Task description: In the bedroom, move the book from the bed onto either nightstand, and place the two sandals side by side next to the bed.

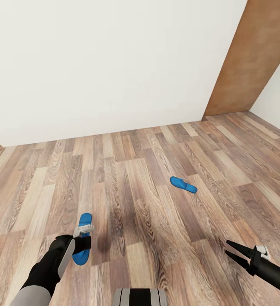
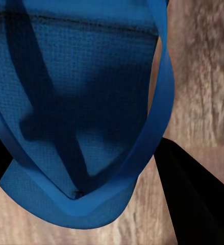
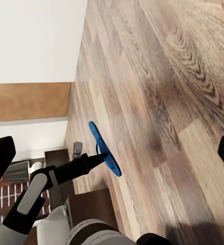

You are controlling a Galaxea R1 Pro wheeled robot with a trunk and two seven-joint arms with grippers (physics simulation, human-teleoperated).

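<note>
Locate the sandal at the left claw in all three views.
Head view: sandal at lower left, at the left claw.
Left wrist view: sandal close up, between the fingers.
Right wrist view: near centre, at the claw's tip.
Shared landmark: wood-plank floor.

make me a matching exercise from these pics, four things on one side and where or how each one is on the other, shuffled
Things:
1. near sandal
2. far sandal
3. right gripper
4. wooden door

States:
A. lying alone on the plank floor, out ahead of both arms
B. fingers spread, nothing between them
C. standing at the far right, next to the white wall
D. held in the left gripper above the floor

Pairs: 1-D, 2-A, 3-B, 4-C
</note>
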